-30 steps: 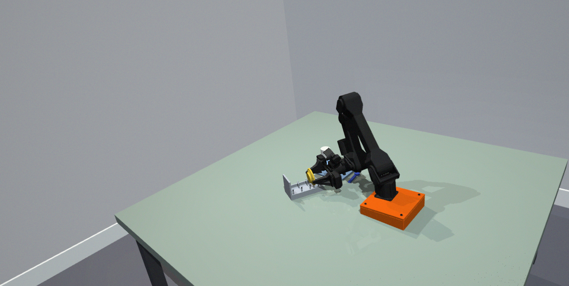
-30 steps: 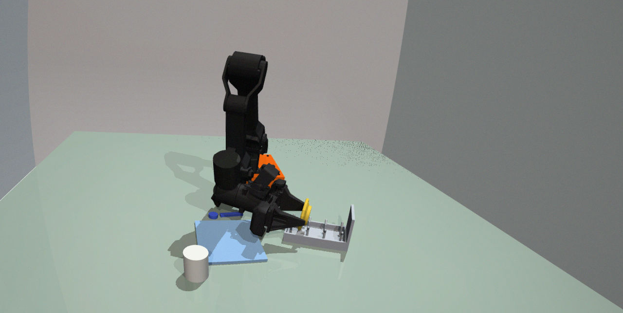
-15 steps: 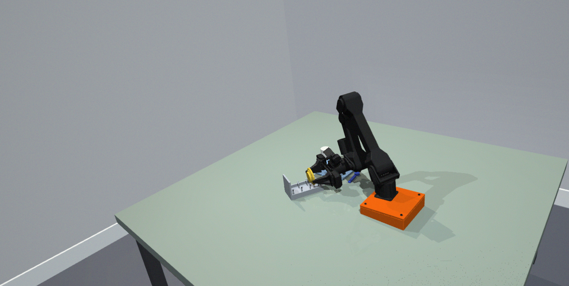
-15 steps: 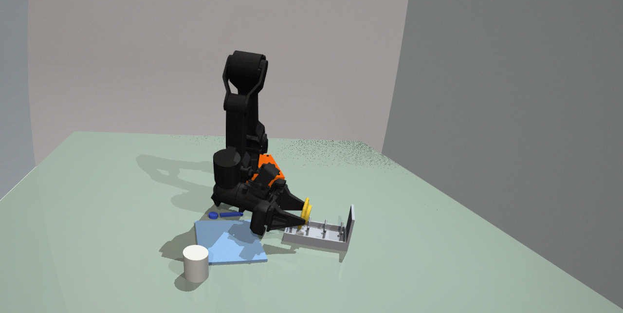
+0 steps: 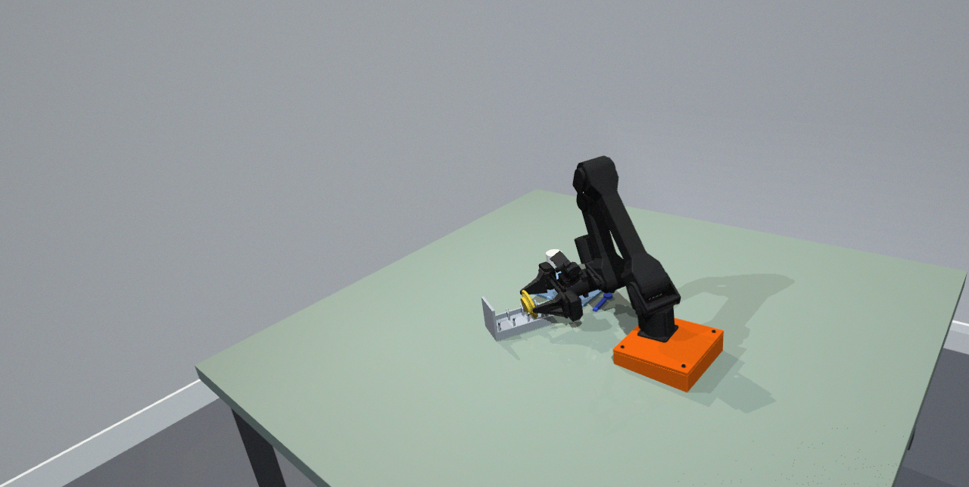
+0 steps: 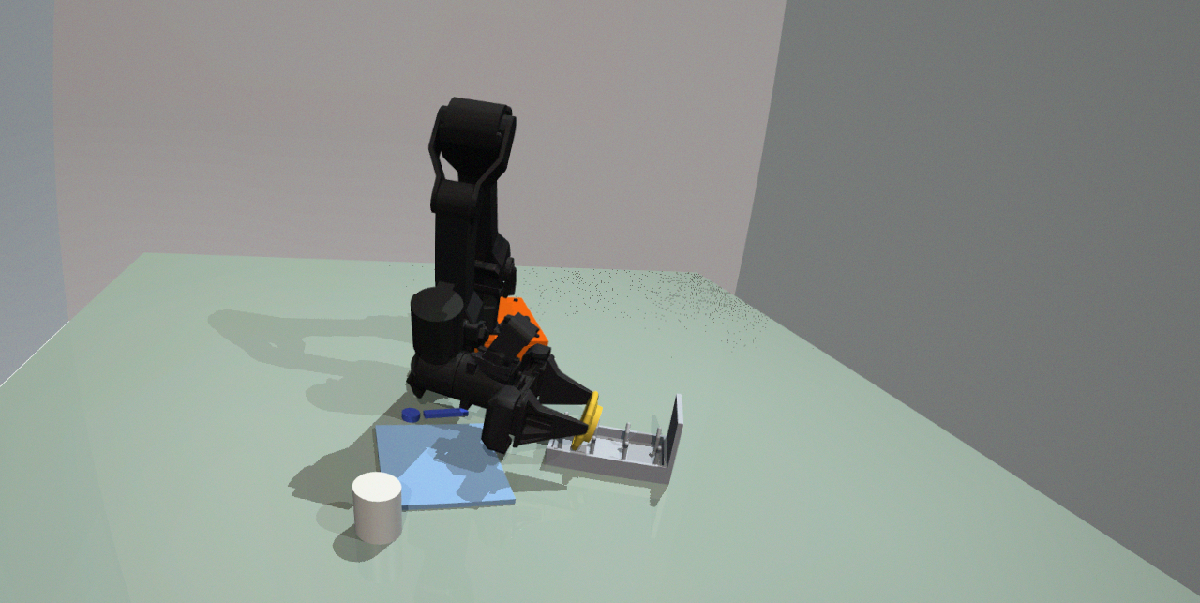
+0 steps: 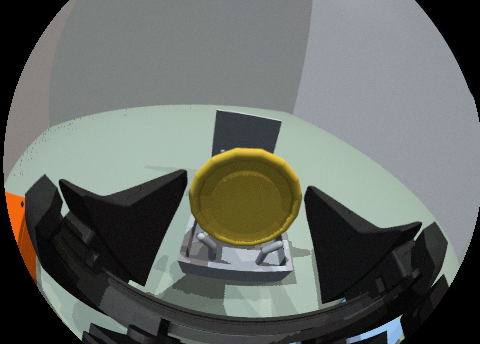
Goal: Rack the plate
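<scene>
The yellow plate (image 5: 527,305) (image 6: 593,416) (image 7: 245,199) stands on edge, leaning a little, with its lower rim down among the rails at the arm-side end of the grey dish rack (image 5: 488,316) (image 6: 612,468) (image 7: 235,271). My gripper (image 5: 529,301) (image 6: 590,414) (image 7: 247,185) is open around the plate, one fingertip beside each side of the rim. The wrist view shows a thin gap at both sides. The rack's tall end panel stands beyond the plate. Whether the lower rim rests on the rack floor is hidden.
A light blue board (image 6: 453,465) lies beside the rack, with a white cylinder (image 5: 552,253) (image 6: 377,515) near its corner. A dark blue stick (image 5: 600,304) (image 6: 444,413) and a blue disc (image 6: 410,414) lie behind the board. The orange base (image 5: 667,355) (image 7: 15,224) carries the arm.
</scene>
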You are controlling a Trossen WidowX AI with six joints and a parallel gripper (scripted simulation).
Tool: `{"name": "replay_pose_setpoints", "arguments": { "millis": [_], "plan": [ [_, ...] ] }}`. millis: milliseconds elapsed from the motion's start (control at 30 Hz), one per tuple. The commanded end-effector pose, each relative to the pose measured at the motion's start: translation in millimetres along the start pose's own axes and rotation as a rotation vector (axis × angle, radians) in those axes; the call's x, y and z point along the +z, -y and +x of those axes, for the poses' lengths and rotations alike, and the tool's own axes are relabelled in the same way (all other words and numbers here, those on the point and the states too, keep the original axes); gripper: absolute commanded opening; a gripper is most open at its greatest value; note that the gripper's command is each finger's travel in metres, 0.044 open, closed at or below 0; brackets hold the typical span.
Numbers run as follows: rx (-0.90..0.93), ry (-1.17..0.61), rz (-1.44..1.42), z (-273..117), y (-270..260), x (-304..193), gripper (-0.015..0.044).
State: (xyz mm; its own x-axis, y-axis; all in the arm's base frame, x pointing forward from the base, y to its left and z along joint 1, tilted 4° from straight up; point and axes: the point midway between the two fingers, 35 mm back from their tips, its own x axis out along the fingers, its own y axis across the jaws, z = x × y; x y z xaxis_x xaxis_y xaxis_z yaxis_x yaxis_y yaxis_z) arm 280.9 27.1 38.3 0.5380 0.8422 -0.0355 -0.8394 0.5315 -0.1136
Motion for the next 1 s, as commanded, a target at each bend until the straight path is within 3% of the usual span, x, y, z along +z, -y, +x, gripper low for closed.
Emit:
{"name": "replay_pose_setpoints", "arguments": {
  "millis": [0, 433, 600, 967],
  "plan": [
    [0.0, 0.0, 0.0, 0.0, 0.0, -0.1, 0.04],
    [0.019, 0.051, -0.028, -8.2, 16.7, 112.8, 0.04],
    [0.006, 0.051, -0.017, -7.9, 21.7, 115.0, 0.04],
    [-0.212, 0.002, 0.175, -5.6, 91.5, 119.9, 0.04]
  ]
}}
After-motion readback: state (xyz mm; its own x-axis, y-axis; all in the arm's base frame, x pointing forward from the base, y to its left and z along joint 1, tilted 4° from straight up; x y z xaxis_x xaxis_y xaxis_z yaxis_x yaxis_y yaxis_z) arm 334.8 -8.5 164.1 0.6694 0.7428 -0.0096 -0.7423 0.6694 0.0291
